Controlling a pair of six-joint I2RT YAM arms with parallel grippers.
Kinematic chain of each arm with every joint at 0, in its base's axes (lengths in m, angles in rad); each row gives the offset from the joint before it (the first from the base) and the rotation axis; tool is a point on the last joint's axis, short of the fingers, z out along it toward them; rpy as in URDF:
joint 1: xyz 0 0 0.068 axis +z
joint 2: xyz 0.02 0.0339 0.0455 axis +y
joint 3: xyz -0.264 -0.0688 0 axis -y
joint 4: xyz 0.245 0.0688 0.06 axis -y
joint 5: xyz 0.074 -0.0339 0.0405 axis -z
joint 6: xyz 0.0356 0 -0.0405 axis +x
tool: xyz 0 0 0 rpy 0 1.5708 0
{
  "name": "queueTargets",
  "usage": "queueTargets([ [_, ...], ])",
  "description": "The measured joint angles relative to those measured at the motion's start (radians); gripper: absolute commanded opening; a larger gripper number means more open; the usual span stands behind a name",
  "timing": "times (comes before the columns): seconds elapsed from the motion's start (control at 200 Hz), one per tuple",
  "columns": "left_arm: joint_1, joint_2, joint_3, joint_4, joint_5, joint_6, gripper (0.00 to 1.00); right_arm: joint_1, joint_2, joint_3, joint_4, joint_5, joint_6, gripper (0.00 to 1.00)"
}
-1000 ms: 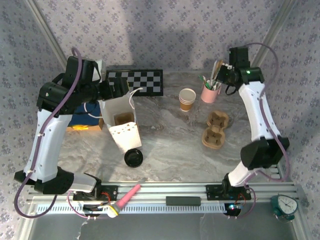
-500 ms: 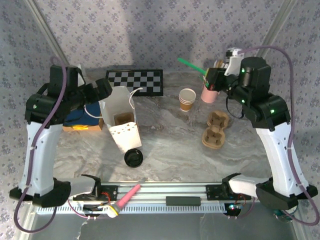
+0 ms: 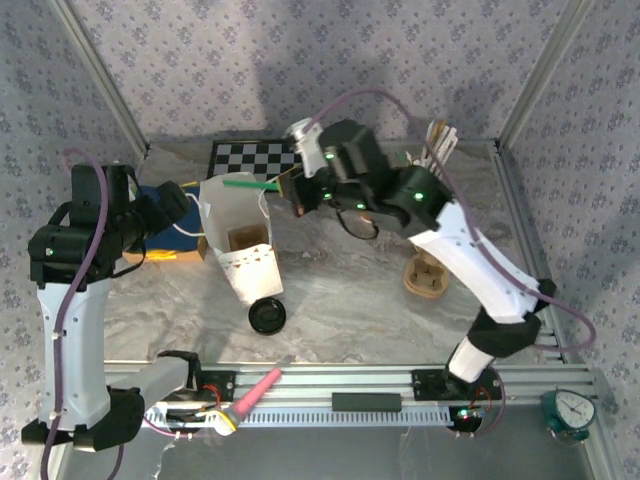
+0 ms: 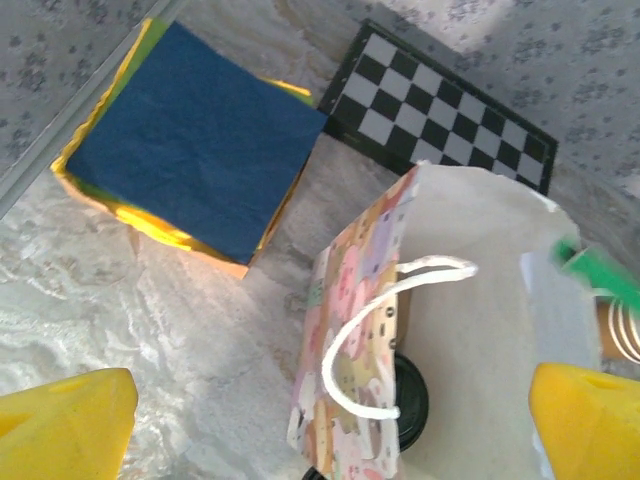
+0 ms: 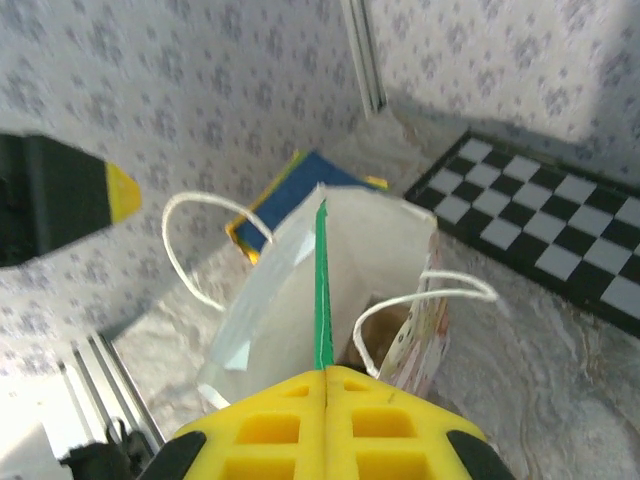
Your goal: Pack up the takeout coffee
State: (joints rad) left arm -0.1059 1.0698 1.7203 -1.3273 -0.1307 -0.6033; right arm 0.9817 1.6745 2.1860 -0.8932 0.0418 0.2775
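Right wrist: gripper pinches green straw above bag, checkerboard behind.

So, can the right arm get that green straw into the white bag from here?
Probably yes: its jaws hold the green straw right at the white bag's open mouth, with nothing between.

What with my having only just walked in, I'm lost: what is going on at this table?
The right claw is shut on a thin green stick and holds it over the open mouth of the white paper bag, which stands at the left of the table. The left claw hangs open beside the bag, holding nothing. A black lid lies on the table in front of the bag. Something brown sits at the bag's bottom; I cannot tell what it is.
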Motion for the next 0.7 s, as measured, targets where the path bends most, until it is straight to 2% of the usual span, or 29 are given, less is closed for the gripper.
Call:
queueTargets([
  [0.28,0.062,-0.02,-0.064,-0.014,-0.011,0.003,1.0,0.088,0.285,0.235,-0.184,0.122,-0.06,0.0],
  [0.3,0.068,-0.021,-0.071,-0.014,-0.008,0.004,1.0,0.09,0.3,0.244,-0.19,0.121,-0.062,0.07],
  [0.37,0.089,-0.019,-0.095,-0.014,0.004,0.008,1.0,0.093,0.349,0.28,-0.207,0.12,-0.069,0.53],
  [0.41,0.102,-0.016,-0.109,-0.013,0.011,0.009,1.0,0.092,0.371,0.296,-0.214,0.119,-0.072,0.67],
  [0.555,0.135,0.006,-0.15,0.002,0.021,0.013,1.0,0.086,0.393,0.322,-0.229,0.12,-0.095,0.9],
  [0.7,0.186,0.042,-0.2,0.053,0.055,0.018,1.0,0.076,0.378,0.334,-0.225,0.107,-0.103,0.94],
])
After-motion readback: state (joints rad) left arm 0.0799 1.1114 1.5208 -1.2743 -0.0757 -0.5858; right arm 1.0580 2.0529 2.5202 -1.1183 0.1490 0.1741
